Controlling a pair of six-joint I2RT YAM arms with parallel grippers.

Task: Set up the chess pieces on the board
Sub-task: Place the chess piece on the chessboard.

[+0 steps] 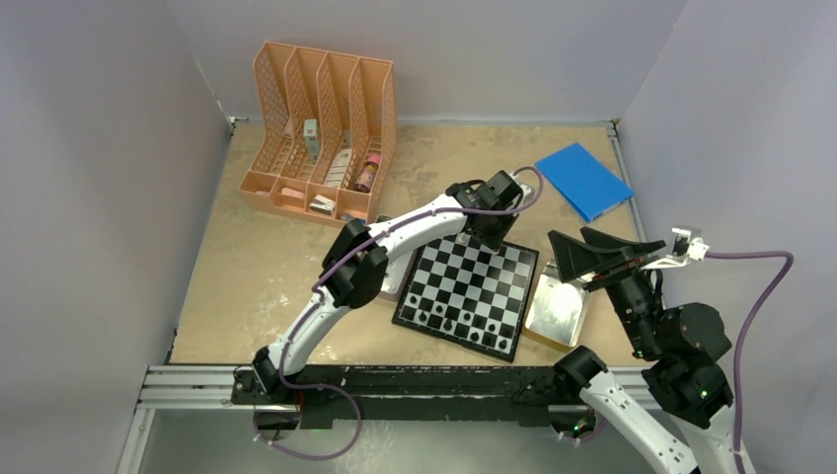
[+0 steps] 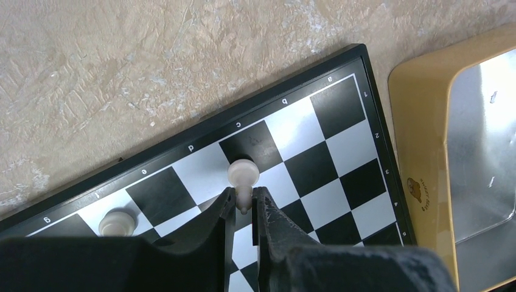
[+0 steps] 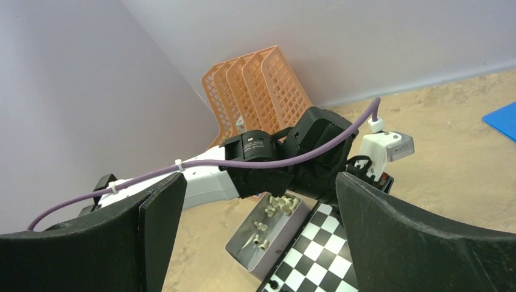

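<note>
The checkered board (image 1: 466, 288) lies mid-table, with black chess pieces (image 1: 464, 324) along its near rows. My left gripper (image 1: 491, 237) reaches over the board's far edge. In the left wrist view the left gripper (image 2: 243, 201) is shut on the thin top of a white piece (image 2: 243, 173), whose base rests on the edge row near c and d. A second white piece (image 2: 115, 222) stands about three squares along that row. My right gripper (image 1: 602, 255) hangs wide open and holds nothing, above the shiny tin (image 1: 558, 311) right of the board.
A metal tin (image 3: 271, 234) holding several white pieces sits left of the board, under my left arm. An orange file rack (image 1: 321, 133) stands at the back left and a blue pad (image 1: 582, 180) at the back right. The right tin's yellow lid (image 2: 414, 121) borders the board.
</note>
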